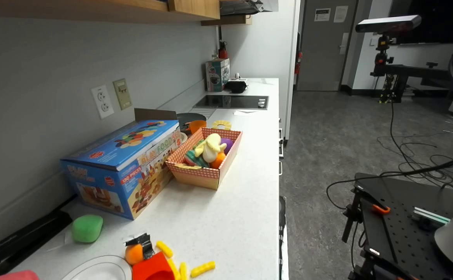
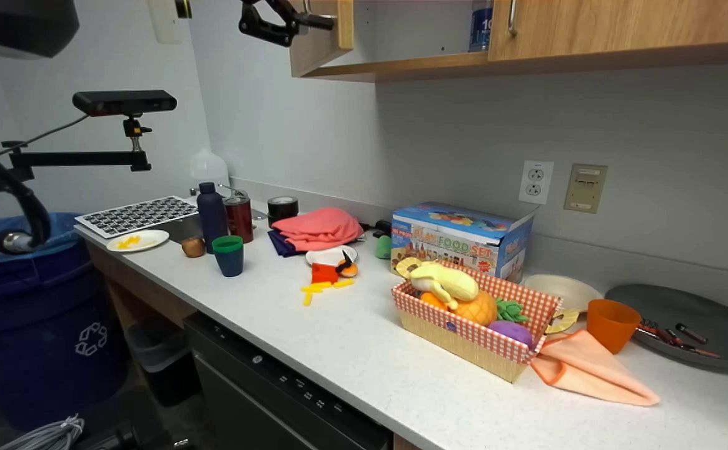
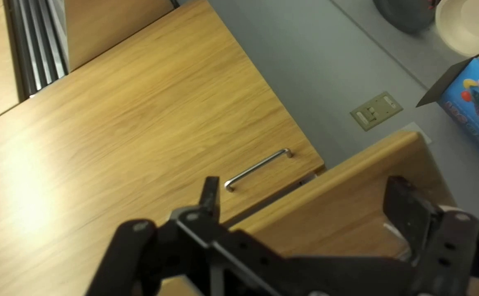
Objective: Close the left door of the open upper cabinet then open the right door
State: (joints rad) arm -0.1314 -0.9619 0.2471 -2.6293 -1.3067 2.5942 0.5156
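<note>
One door [image 2: 320, 51], the left one, sticks out from the upper cabinet [image 2: 414, 67] on the wall [image 2: 464, 125] above the counter [image 2: 339, 331], so shutting it looks like the job now, and the gripper [image 3: 303, 197], fingers [image 3: 210, 201] wide apart and holding nothing I can see, should next push it in.

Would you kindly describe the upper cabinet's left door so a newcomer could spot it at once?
In an exterior view, find the light tan upper cabinet above the white countertop. At its left end is the left door. Unlike the shut right door, it stands swung open.
</note>
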